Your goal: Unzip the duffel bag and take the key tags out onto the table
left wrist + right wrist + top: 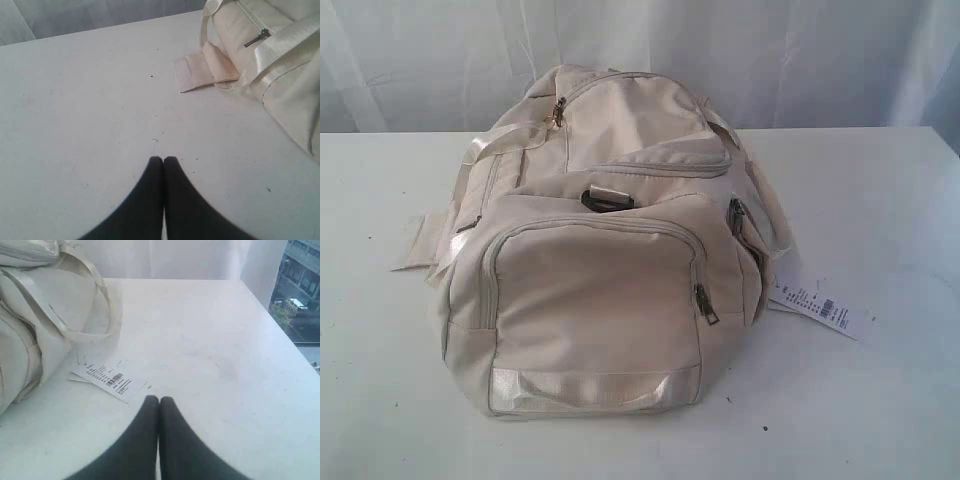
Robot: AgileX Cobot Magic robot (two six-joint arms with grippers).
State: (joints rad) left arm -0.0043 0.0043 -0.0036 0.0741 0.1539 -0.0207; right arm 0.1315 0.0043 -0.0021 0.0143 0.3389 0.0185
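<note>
The cream duffel bag lies zipped in the middle of the white table, end pocket toward the camera, metal zipper pulls showing. The key tags are out of view. Neither arm appears in the exterior view. In the left wrist view my left gripper is shut and empty over bare table, with the duffel bag and its satin strap off to one side. My right gripper is shut too, holding nothing, just short of the paper label; the duffel bag and a strap loop lie beyond it.
A white barcode label hangs from the bag onto the table on the right; the same label shows in the right wrist view. A flat fabric tab sticks out on the bag's left. White curtain behind; table edge near a window.
</note>
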